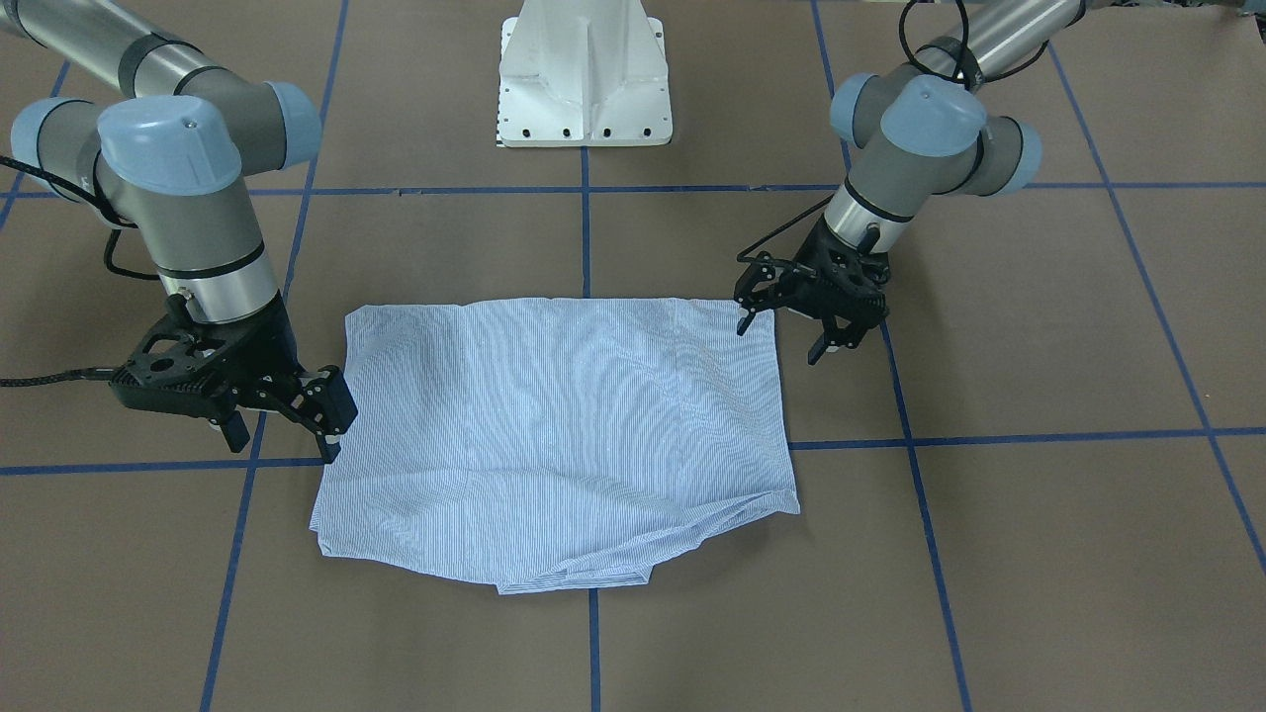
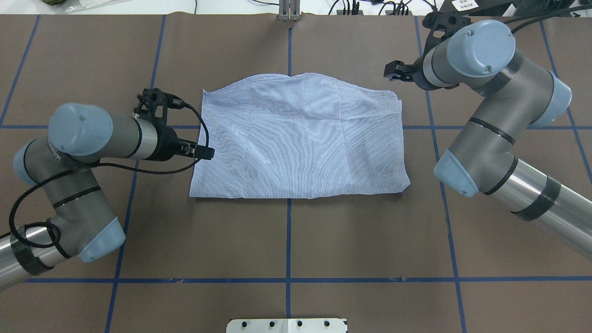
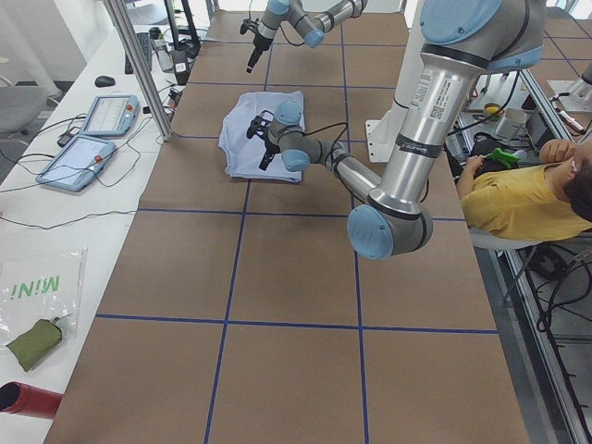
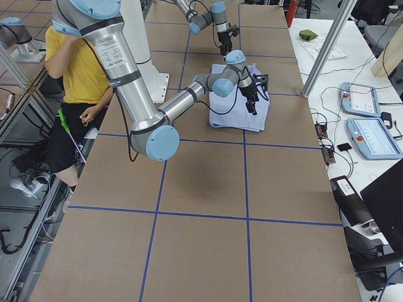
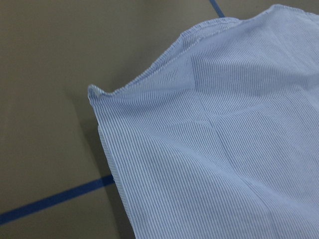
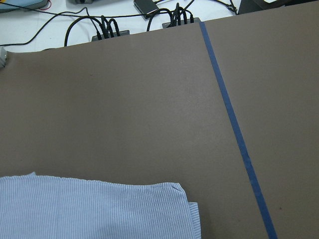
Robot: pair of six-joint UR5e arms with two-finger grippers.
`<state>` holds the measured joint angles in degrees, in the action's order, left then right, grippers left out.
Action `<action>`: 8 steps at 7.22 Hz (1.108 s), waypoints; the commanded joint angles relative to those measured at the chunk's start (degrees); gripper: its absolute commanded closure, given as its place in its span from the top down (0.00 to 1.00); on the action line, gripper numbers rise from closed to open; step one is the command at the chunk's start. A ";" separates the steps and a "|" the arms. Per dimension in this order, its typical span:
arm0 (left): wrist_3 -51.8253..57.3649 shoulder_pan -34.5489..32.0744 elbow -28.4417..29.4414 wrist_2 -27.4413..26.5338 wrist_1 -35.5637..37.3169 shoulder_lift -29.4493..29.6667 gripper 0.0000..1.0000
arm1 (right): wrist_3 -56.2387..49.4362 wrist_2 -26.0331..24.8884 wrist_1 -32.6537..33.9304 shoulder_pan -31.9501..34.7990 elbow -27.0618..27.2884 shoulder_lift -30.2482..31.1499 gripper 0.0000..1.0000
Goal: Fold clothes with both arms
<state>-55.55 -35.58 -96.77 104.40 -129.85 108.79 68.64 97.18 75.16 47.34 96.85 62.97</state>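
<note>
The left gripper (image 1: 779, 341) hangs at one short edge of the folded shirt (image 1: 564, 415), which lies flat on the table (image 1: 1039, 574). The right gripper (image 1: 287, 435) hangs at the opposite edge, so the shirt's long axis runs between them. Both are spread and empty, the right one hanging higher.

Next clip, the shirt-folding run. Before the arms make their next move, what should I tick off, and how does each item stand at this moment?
1. Left gripper open: ok.
2. Right gripper open: ok.
3. Shirt free of both grippers: ok, neither is shut on cloth.
4. Shirt lying flat on the table as a rough rectangle: ok.
5. Layers lined up along the edge far from the robot: not ok, folds stick out unevenly there.
6. Fingertip clearance above the table: ok, both grippers are clear of it.
</note>
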 commanded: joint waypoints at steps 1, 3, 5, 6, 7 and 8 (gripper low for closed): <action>-5.95 4.28 -0.26 -3.93 -4.00 -3.40 0.99 | 0.01 -0.15 -0.01 -0.14 0.09 -0.04 1.00; -9.47 6.92 -0.26 -5.96 -4.36 -4.20 0.74 | 0.01 -0.15 -0.01 -0.23 0.09 -0.04 1.00; -10.45 7.98 -0.26 -6.05 -4.36 -4.20 0.48 | 0.01 -0.15 -0.01 -0.32 0.09 -0.04 1.00; -10.54 7.98 -0.26 -6.05 -4.36 -4.29 0.34 | 0.01 -0.15 -0.01 -0.40 0.09 -0.04 1.00; -10.45 8.16 -0.26 -6.05 -4.36 -4.29 0.19 | 0.09 -0.15 -0.01 -0.40 0.09 -0.04 1.00; -10.45 8.16 -0.43 -6.05 -4.36 -4.29 0.00 | 0.09 -0.15 -0.01 -0.49 0.09 -0.04 1.00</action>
<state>-66.00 -27.51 -97.09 98.36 -134.21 104.52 68.70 97.03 75.15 46.93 96.94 62.93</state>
